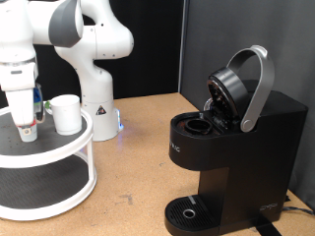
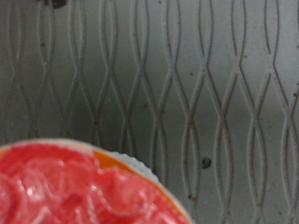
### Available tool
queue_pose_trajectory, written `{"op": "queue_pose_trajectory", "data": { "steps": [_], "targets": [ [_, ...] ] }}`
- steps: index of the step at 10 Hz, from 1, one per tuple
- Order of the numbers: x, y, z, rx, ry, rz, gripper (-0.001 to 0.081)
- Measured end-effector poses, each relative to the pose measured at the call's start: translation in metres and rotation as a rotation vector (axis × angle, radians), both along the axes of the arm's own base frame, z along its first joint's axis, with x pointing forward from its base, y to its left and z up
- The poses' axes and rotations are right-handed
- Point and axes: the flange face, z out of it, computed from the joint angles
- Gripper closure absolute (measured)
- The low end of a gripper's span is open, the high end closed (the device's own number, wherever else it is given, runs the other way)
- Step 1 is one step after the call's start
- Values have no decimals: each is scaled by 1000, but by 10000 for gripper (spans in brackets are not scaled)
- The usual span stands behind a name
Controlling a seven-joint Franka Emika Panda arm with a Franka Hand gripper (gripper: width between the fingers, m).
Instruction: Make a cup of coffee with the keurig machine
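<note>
The claw [image 1: 27, 126] is lowered over the red-topped pod [image 2: 84, 185] on the white stand [image 1: 59, 167]; its opening cannot be told. The machine [image 1: 231, 147] lid is raised, ready for loading.

keurig machine [image 1: 231, 138] lid raised, pod chamber open, cup [image 1: 66, 114] crowding gripper [image 1: 27, 126] on stand [image 1: 49, 147]

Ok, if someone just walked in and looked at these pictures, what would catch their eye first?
Probably the keurig machine at the exterior view's right, black and bulky, its lid raised. Next, the white robot arm at the left, with its gripper down at a small red-topped pod on the upper tier of a round white stand. The cup stands beside it.
</note>
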Motion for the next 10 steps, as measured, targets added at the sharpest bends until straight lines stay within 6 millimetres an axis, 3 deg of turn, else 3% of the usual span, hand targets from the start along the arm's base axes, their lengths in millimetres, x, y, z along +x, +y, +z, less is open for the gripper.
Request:
{"op": "queue_pose_trajectory", "data": {
  "steps": [6, 8, 9, 10],
  "targets": [
    [-3, 2, -7, 3, -15, -3, 6],
    [-3, 1, -7, 3, -15, -6, 234],
    [-3, 1, -7, 3, -14, -7, 234],
    [-3, 1, -7, 3, -14, -8, 378]
  ]
}}
